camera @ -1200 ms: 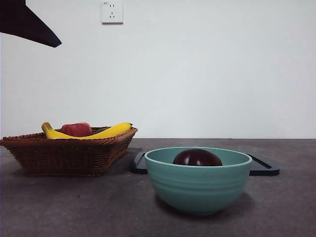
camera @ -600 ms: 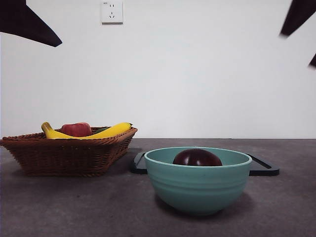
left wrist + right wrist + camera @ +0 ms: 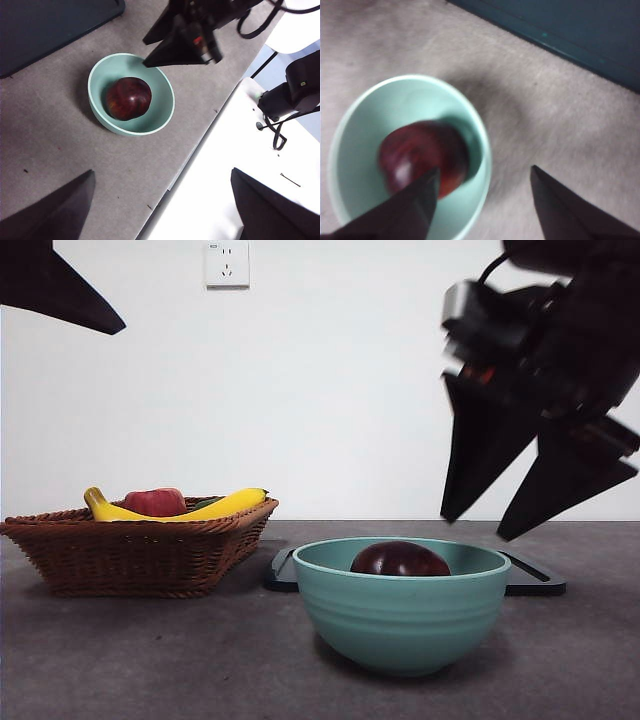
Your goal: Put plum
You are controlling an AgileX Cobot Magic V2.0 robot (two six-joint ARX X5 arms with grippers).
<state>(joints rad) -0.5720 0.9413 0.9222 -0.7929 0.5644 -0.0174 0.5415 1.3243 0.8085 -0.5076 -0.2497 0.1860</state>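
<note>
The plum sits inside the teal bowl, near the middle of it, dark maroon and round, with only its top showing above the rim from the front. From above, through the left wrist camera, the plum fills much of the bowl's floor and nothing is touching it. The bowl stands on the grey table, just in front of a dark flat tray lying behind it.

The right gripper hangs above and a little to the right of the bowl, its 2 black jaws spread wide and pointing down toward the rim, empty. In its own wrist camera the plum shows beside one jaw, blurred.

The left gripper is high up and well away from the bowl, jaws spread apart with nothing between them; in the front view it shows only as a black tip at the top left corner.

Off to the left stands a brown wicker basket holding a yellow banana and a red apple-like fruit. A white wall socket is on the wall behind.
</note>
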